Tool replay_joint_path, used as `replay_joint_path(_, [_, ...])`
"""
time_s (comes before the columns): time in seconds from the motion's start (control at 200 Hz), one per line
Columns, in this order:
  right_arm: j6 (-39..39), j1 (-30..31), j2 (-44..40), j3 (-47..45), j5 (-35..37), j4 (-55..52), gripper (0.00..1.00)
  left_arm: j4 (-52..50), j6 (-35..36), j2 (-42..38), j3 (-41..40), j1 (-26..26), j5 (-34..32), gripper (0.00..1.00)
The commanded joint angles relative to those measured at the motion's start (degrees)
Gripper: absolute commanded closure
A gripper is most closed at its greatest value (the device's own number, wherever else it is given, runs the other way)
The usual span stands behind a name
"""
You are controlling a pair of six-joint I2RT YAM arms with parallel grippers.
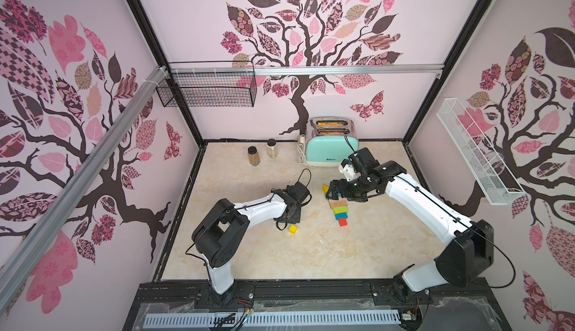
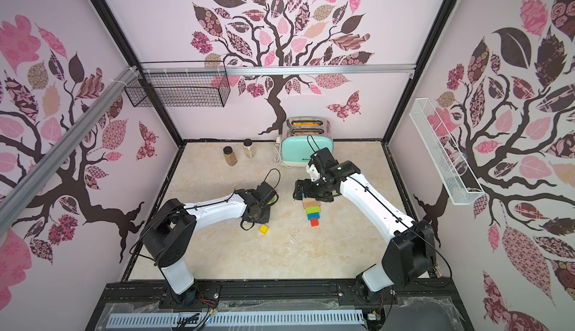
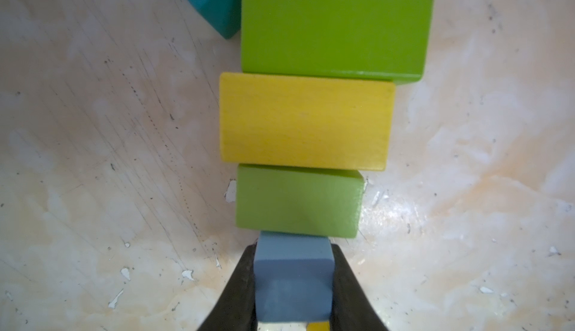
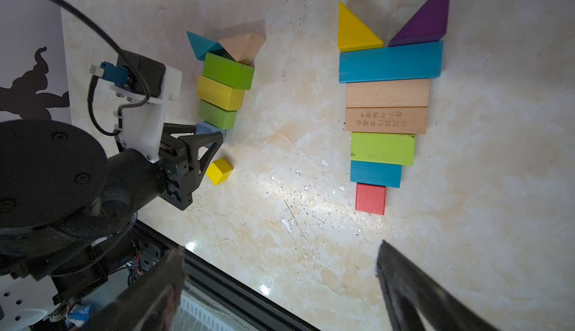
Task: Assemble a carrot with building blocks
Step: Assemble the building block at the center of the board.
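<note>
Clerk: How is the first lot entered?

Checker: A tapered column (image 1: 339, 211) of wooden blocks is laid flat near the middle of the marbled beige tabletop (image 4: 280, 164), below the right gripper (image 4: 280, 248). From the narrow end are listed a red cube (image 4: 370, 198), a short teal bar (image 4: 375, 173), a green bar (image 4: 382, 148), an engraved tan bar (image 4: 385, 120), a plain tan bar (image 4: 387, 93) and a long teal bar (image 4: 390, 61). A yellow wedge (image 4: 354, 30) and a purple wedge (image 4: 426, 18) are set against the wide end. The faces are matt and square-edged, and neighbours touch side to side.

Clerk: And the second lot?

Checker: A shorter column (image 4: 219, 93) is recorded well apart from the first, under the left arm. It is made up of a teal wedge (image 4: 200, 44), a tan wedge (image 4: 242, 46), a large green bar (image 3: 336, 24), a yellow bar (image 3: 305, 121) with grain showing through the paint, and a small green bar (image 3: 298, 202). A light blue cube (image 3: 292, 270) lies against that last bar.

Clerk: The grippers?

Checker: The light blue cube is clamped between the black fingers (image 3: 239, 289) of the left gripper (image 3: 293, 248). The right gripper is spread wide, with nothing between its fingers. A loose yellow cube (image 4: 219, 171) is noted just beside the left gripper, touching no other block.
</note>
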Motion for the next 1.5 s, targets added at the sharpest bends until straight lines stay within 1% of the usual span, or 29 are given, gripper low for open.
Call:
replay_joint_path(0.0, [0.0,0.2,0.7,-0.2,-0.3,0.7,0.01,1.1,1.0,1.6,0.3,0.4,-0.9,0.80])
replay_joint_path(0.225, [0.0,0.3,0.8,-0.3,-0.4,0.8,0.01,0.8,0.7,3.1,1.8,0.4,-0.9,0.77])
replay_joint_path(0.345, [0.0,0.2,0.8,-0.7,-0.6,1.0,0.01,0.6,0.2,2.5,1.6,0.4,-0.9,0.69])
replay_joint_path(0.49, [-0.1,0.2,0.9,-0.5,-0.7,1.0,0.01,0.4,-0.1,1.3,1.4,0.4,-0.9,0.55])
replay_joint_path(0.56, [0.0,0.2,0.9,-0.4,-0.9,1.0,0.01,0.1,-0.2,0.7,1.4,0.4,-0.7,0.50])
replay_joint_path(0.785, [0.0,0.2,0.9,0.0,-1.0,0.8,0.01,-1.2,-0.7,-2.4,1.8,0.3,-0.4,0.40])
replay_joint_path(0.94, [0.0,0.2,0.8,0.5,-0.9,0.3,0.01,-4.0,-1.7,-8.0,1.1,0.3,-0.9,0.31])
replay_joint_path(1.05, [0.0,0.2,0.8,0.3,-1.0,0.4,0.01,-5.3,-1.7,-11.0,-0.3,0.3,2.0,0.30])
replay_joint_path(1.13, [0.1,0.2,1.0,0.1,-1.1,0.4,0.01,-6.1,-2.0,-11.5,-0.9,-1.0,3.6,0.31])
replay_joint_path(1.325, [0.2,0.3,1.0,0.0,-1.0,0.5,0.01,-5.9,-3.6,-9.4,-2.9,-5.5,4.1,0.31])
replay_joint_path(1.495, [0.1,0.3,0.9,-0.3,-0.9,0.4,0.01,-4.1,-4.5,-7.9,-4.3,-6.2,4.2,0.31])
